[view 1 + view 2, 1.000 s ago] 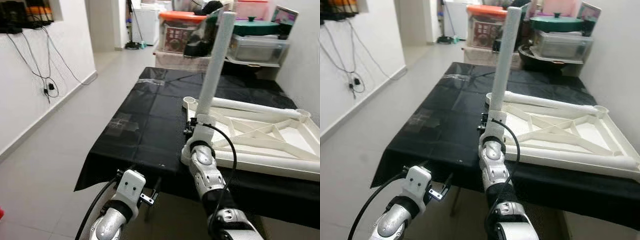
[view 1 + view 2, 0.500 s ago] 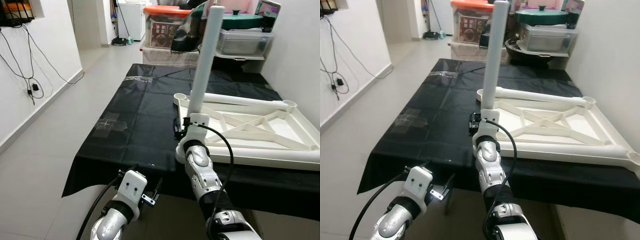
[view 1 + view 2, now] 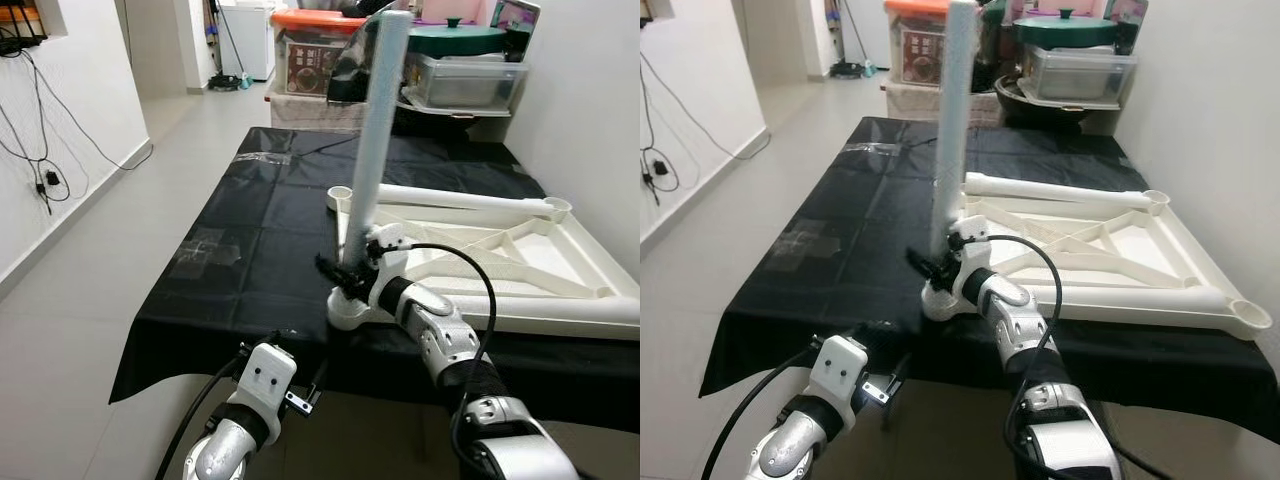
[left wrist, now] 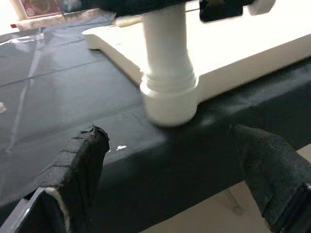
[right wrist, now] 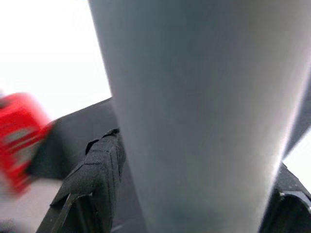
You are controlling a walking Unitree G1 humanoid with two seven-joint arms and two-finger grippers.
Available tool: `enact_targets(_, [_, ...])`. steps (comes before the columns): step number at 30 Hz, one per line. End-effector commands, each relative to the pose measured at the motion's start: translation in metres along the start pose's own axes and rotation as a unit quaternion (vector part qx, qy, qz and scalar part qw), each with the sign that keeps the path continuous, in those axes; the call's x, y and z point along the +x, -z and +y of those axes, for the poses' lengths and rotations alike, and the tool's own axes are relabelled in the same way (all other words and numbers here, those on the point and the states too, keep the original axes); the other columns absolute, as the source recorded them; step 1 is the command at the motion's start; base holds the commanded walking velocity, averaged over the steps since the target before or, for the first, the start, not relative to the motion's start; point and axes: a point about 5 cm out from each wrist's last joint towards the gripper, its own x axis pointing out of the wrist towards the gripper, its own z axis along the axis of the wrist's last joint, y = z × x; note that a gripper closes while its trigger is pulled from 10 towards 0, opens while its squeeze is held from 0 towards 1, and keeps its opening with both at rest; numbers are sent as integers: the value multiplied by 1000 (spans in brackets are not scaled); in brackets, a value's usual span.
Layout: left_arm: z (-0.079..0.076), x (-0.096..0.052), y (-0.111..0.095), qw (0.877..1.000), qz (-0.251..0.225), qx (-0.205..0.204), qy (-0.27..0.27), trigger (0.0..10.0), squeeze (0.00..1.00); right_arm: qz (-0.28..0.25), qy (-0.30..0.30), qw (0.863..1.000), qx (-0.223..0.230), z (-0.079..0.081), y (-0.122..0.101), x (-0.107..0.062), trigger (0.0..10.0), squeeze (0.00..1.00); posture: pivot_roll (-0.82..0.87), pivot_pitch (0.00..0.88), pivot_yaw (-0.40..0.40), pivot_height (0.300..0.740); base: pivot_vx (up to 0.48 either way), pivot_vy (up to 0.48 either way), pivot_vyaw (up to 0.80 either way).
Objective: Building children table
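Note:
A white table top frame [image 3: 470, 200] lies upside down on the black-covered table [image 3: 250, 250]. A long white leg [image 3: 378, 130] stands upright in the frame's near left corner socket [image 4: 169, 104]. My right gripper [image 3: 345, 272] is open around the leg just above that socket. In the right wrist view the leg [image 5: 194, 121] sits between the black fingers [image 5: 99, 165]. My left gripper [image 4: 170, 145] is open and holds nothing. It is at the table's front edge, facing the socket.
Storage boxes and lidded bins [image 3: 330, 60] are stacked behind the table. A white wall [image 3: 590, 120] stands close on the right. Tiled floor [image 3: 90, 280] runs along the left side, with cables [image 3: 40, 160] hanging on the left wall.
The camera has shifted. My right forearm has swung out to the right around the leg, and the gripper is open around it. The left arm has kept its place.

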Motion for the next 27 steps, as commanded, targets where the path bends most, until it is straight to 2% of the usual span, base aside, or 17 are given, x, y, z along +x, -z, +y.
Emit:
enact_targets(1, [-1, 1, 1, 1000, -2, -5, 1, 10000, 0, 27, -95, 995, 1, 22, 8, 11, 10000, 0, 67, 0, -61, 740, 0, 0, 0])
enact_targets(2, [-1, 1, 0, 1000, -3, -5, 0, 10000, 0, 38, -153, 988, 3, 31, 10, 11, 10000, 0, 68, 0, -64, 740, 0, 0, 0])
enact_targets(7, [-1, 1, 0, 1000, -2, -5, -1, 10000, 0, 49, -210, 976, 21, 39, 13, 13, 10000, 0, 71, 0, -67, 740, 0, 0, 0])
enact_targets(8, [-1, 1, 0, 1000, -3, -5, -1, 10000, 0, 52, -207, 977, 18, 39, 14, 14, 4431, 0, 73, 0, -70, 740, 0, 0, 0])
enact_targets(10, [-1, 1, 0, 1000, -3, -5, -1, 10000, 0, 52, -207, 977, 18, 39, 14, 14, 4431, 0, 73, 0, -70, 740, 0, 0, 0])
enact_targets(11, [-1, 1, 0, 1000, -3, -5, -2, 10000, 0, 53, -173, 984, 9, 35, 15, 17, 0, 0, 74, 0, -71, 740, 0, 0, 0])
enact_targets(13, [-1, 1, -1, 1000, -3, -5, -4, 10000, 0, 49, -80, 996, -2, 24, 14, 23, 0, 0, 73, 0, -70, 740, 0, 0, 0])
enact_targets(14, [-1, 1, -1, 1000, -3, -5, -4, 10000, 0, 49, -80, 996, -2, 24, 14, 23, 0, 0, 73, 0, -70, 740, 0, 0, 0])
enact_targets(17, [-1, 1, -1, 1000, -3, -6, -5, 10000, 0, 26, 77, 997, 8, 2, 7, 24, 0, 0, 72, 0, -69, 740, 0, 0, 0])
enact_targets(18, [-1, 1, -1, 1000, -3, -6, -5, 10000, 0, 26, 77, 997, 8, 2, 7, 24, 0, 0, 72, 0, -69, 740, 0, 0, 0])
enact_targets(21, [0, 1, -1, 1000, -4, -6, -5, 10000, 0, 11, 164, 986, 21, -12, 2, 18, 0, 0, 70, 0, -66, 740, 0, 0, 0])
enact_targets(22, [0, 1, -1, 1000, -4, -6, -5, 10000, 0, 11, 164, 986, 21, -12, 2, 18, 0, 0, 70, 0, -66, 740, 0, 0, 0])
enact_targets(23, [0, 1, -1, 1000, -3, -6, -5, 10000, 0, 8, 221, 975, 32, -19, 2, 14, 0, 0, 67, 0, -64, 740, 0, 0, 0])
enact_targets(24, [1, 1, -1, 1000, -3, -5, -5, 10000, 0, 7, 309, 950, 35, -29, 3, 6, 0, 0, 69, 0, -65, 740, 0, 0, 0])
enact_targets(25, [1, 1, -1, 1000, -3, -5, -5, 10000, 0, 7, 309, 950, 35, -29, 3, 6, 0, 0, 69, 0, -65, 740, 0, 0, 0])
enact_targets(26, [1, 1, -1, 1000, -3, -5, -5, 10000, 0, 7, 366, 930, 35, -35, 4, 0, 0, 0, 69, 0, -65, 740, 0, 0, 0])
enact_targets(27, [1, 1, -1, 1000, -3, -5, -5, 10000, 0, 1, 449, 893, 29, -42, 5, -10, 0, 0, 69, 0, -66, 740, 0, 0, 0])
